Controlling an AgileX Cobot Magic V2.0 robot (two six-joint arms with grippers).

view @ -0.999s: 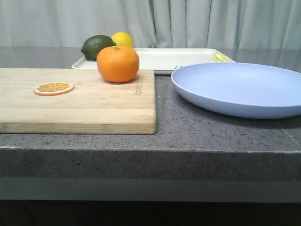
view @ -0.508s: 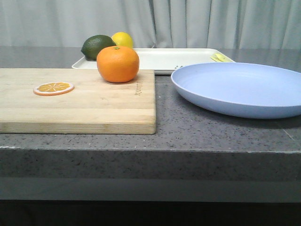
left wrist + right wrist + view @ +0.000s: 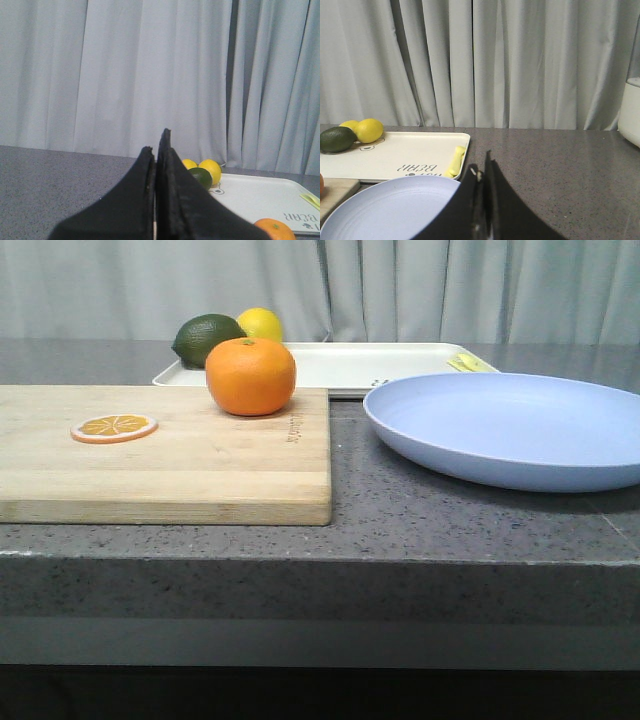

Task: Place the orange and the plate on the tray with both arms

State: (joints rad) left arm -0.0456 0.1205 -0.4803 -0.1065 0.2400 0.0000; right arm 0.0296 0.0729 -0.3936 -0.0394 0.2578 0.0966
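On the left of the counter [image 3: 420, 530] a cutting board [image 3: 170, 455] lies a little back from the front edge. An orange slice [image 3: 114, 427] lies flat near the board's left side. The orange [image 3: 250, 376] stands on the board's far right corner, stem dimple up, just in front of the tray's near rim.

My left gripper [image 3: 159, 142] hangs above the counter with its two black fingers pressed together and nothing between them. Through its wrist camera I see the orange low at the frame's edge, and the far-right corner of the tray beyond it.

The tray [image 3: 370, 362] lies along the back of the counter, behind the board and the plate. On its far-left corner sit a dark green lime [image 3: 208, 339] and a lemon [image 3: 260, 324], touching; the wrist views show a second yellow fruit [image 3: 349, 125] tucked behind them. A small pale yellow piece [image 3: 468, 363] lies near the tray's right end, by the near rim. Dark print marks the tray's surface.

The plate [image 3: 510, 425] rests on the right of the counter, just right of the board with a narrow strip of counter between them, and its far edge hides part of the tray's near rim.

My right gripper [image 3: 481, 160] hovers by the plate's right side, fingers likewise clamped together on nothing. At the far right a white container [image 3: 631, 110] stands on the counter.
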